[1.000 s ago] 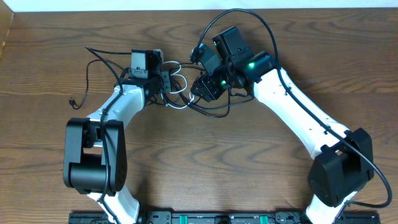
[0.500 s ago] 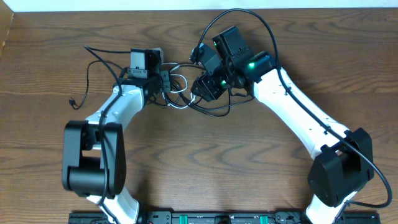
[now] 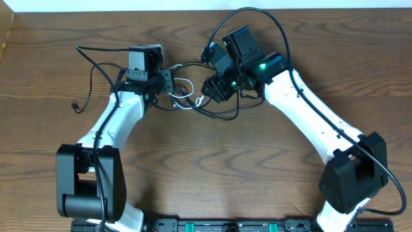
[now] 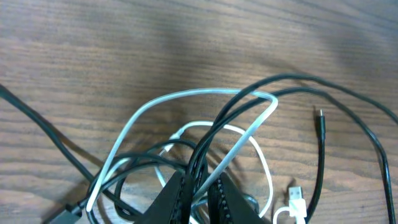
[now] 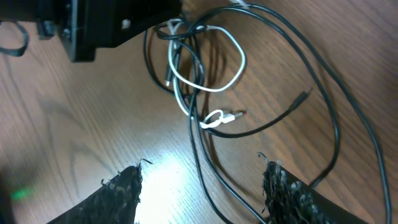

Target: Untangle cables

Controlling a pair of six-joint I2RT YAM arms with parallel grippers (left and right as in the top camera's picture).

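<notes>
The cables lie tangled between the two arms: a white cable (image 3: 185, 87) looped through long black cables (image 3: 222, 116). My left gripper (image 3: 168, 82) sits at the tangle's left side. In the left wrist view this gripper (image 4: 200, 186) is shut on the cables, with a black strand (image 4: 292, 78) and the white loop (image 4: 186, 94) pinched between the jaws. A white USB plug (image 4: 295, 198) lies to its right. My right gripper (image 3: 211, 87) hovers at the tangle's right side. It stands open (image 5: 202, 177) above two black strands (image 5: 336, 124) on the table, holding nothing.
A loose black cable end with a small plug (image 3: 76, 106) trails off at the far left. A thick black arm cable (image 3: 257, 10) arcs over the right arm. The table's back edge (image 3: 129, 13) runs just behind the left gripper. A black plug tip (image 5: 305, 94) rests right of the tangle.
The left gripper has closed on the cable strands and moved a little back and left, dragging the left black cable with it. The right gripper has barely moved.
</notes>
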